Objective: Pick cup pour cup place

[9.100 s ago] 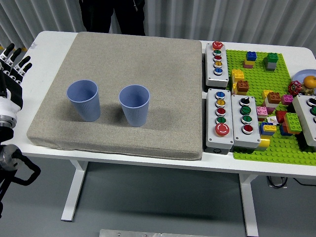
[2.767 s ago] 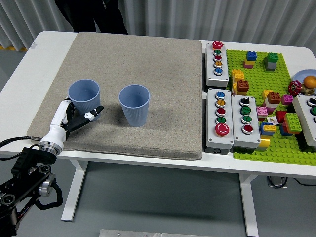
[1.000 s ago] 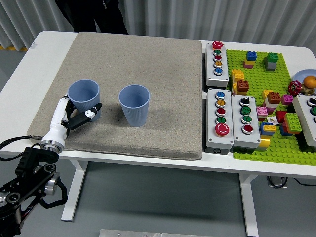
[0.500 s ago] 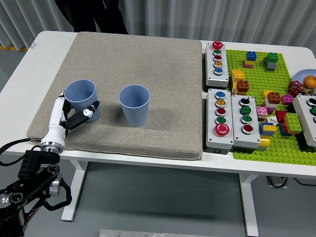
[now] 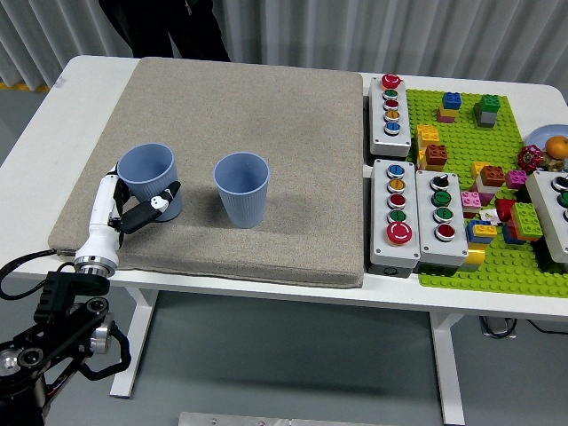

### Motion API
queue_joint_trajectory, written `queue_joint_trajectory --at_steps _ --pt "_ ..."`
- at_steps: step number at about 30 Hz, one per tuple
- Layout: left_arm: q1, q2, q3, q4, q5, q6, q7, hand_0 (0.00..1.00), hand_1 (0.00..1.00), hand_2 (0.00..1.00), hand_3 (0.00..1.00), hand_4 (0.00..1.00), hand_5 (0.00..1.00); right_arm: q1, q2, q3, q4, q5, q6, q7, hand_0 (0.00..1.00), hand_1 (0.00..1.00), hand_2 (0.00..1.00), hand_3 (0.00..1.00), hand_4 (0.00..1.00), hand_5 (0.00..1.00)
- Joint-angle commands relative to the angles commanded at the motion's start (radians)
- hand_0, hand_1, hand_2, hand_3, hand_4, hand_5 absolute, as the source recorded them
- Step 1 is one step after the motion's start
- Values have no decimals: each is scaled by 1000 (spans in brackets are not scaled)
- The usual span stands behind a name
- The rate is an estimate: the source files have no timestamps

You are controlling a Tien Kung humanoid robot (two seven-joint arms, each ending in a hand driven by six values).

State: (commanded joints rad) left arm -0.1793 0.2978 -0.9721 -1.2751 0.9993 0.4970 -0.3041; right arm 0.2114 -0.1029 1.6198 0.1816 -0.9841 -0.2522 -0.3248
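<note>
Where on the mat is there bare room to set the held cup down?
The mat is bare behind and right of the second cup, up to the button boxes. The left hand grips the left cup. The brick plate is crowded.

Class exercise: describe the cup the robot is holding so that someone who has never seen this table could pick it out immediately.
Start at the large beige mat covering the left part of the white table. Two blue ribbed cups stand near its front; take the left cup, closer to the mat's left edge. Unlike the right cup, which stands free, it has the robot's left hand wrapped around its side.
</note>
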Motion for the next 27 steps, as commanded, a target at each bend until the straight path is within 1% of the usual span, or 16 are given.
queue_joint_trajectory --at_steps 1,6,7,12,13,18,19,24,25,27 --pt "1 0 0 -2 4 1 1 541 575 755 766 749 131 -1 0 0 0 -1 0 0 703 630 562 570 2 99" --pt "4 -1 0 -7 9 10 -4 541 575 755 766 749 131 -4 1 1 0 -3 -1 -1 703 630 562 570 2 99" --pt "4 -1 -1 -7 9 12 -6 523 557 749 737 751 127 -3 1 1 0 -4 -1 -1 703 630 561 570 2 99" --pt "4 0 -3 -10 11 11 -7 523 557 749 737 751 127 -3 1 0 0 -1 -1 0 703 630 561 570 2 99" --pt "4 0 -4 -10 11 11 -7 525 563 750 688 752 130 -3 0 0 0 -1 -1 0 703 630 561 570 2 98" --pt "4 0 -9 -10 10 11 -6 525 563 750 688 752 130 -2 0 -1 0 1 -2 1 703 630 561 570 2 98" --pt "4 0 -9 -10 10 11 -6 533 567 753 653 755 135 -2 0 -1 0 0 -2 1 703 630 560 570 2 97" --pt "5 0 -10 -10 11 10 -5 533 567 753 653 755 135 -1 0 -1 0 0 -3 1 703 630 560 570 2 97" --pt "4 -1 -10 -11 12 9 -4 531 562 752 632 716 78 -1 0 -1 0 0 -3 2 702 630 560 570 2 97" --pt "4 -1 -11 -11 16 9 -2 531 562 752 632 716 78 0 -1 -2 0 2 -4 2 702 630 560 570 2 97"
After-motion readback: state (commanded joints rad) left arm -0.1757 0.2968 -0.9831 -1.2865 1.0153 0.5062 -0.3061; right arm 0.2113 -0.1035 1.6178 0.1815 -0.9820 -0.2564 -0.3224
